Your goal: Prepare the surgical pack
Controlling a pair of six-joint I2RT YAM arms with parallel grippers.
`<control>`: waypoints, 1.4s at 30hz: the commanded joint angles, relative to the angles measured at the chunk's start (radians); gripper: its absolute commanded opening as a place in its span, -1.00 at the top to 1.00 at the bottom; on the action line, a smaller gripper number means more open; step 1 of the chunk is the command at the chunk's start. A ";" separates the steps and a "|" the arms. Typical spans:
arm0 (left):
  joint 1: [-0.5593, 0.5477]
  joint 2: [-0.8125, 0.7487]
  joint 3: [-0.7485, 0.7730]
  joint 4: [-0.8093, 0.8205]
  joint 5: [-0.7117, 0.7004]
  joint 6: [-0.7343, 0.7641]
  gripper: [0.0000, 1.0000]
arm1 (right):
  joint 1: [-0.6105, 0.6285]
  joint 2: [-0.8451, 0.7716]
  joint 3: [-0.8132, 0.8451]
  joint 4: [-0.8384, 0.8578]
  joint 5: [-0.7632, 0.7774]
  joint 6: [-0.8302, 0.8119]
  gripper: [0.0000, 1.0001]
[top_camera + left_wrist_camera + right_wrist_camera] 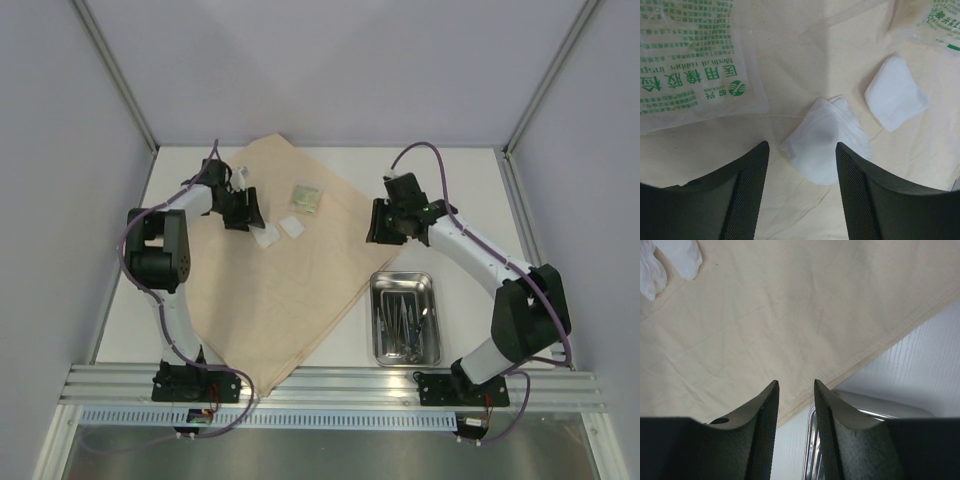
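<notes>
Large tan cloth sheet lies flat at left-centre of the table, set diamond-wise. Its long axis runs far to near, one corner pointing near. Left gripper jaws apart, empty, folded white gauze pad at its tips. Risk: pad snags and drags. Right gripper jaws slightly apart, empty, over cloth's right edge. It could ruck the cloth or clip the shiny rectangular steel tray.

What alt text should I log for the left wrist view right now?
The left gripper stands open, its two black fingers framing a folded white pad that lies on the tan cloth. A second white pad lies to the upper right. A green-printed clear packet fills the upper left, and a second packet shows at the top right corner.
</notes>
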 commanded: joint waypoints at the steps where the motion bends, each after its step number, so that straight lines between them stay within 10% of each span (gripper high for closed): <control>1: 0.001 -0.010 0.031 -0.037 -0.019 0.046 -0.26 | 0.006 0.020 0.041 0.019 -0.012 0.005 0.26; 20: -0.065 0.102 0.151 -0.144 -0.046 0.079 0.16 | 0.006 0.000 0.031 -0.001 0.014 -0.014 0.25; 26: -0.072 0.127 0.192 -0.188 -0.036 0.106 0.63 | 0.006 -0.004 0.032 -0.004 0.019 -0.014 0.25; 27: -0.072 0.124 0.192 -0.187 -0.029 0.111 0.99 | 0.006 -0.010 0.032 -0.004 0.022 -0.014 0.25; 42: -0.074 -0.167 0.084 -0.145 0.119 0.048 1.00 | 0.006 -0.050 0.022 -0.015 0.030 -0.015 0.24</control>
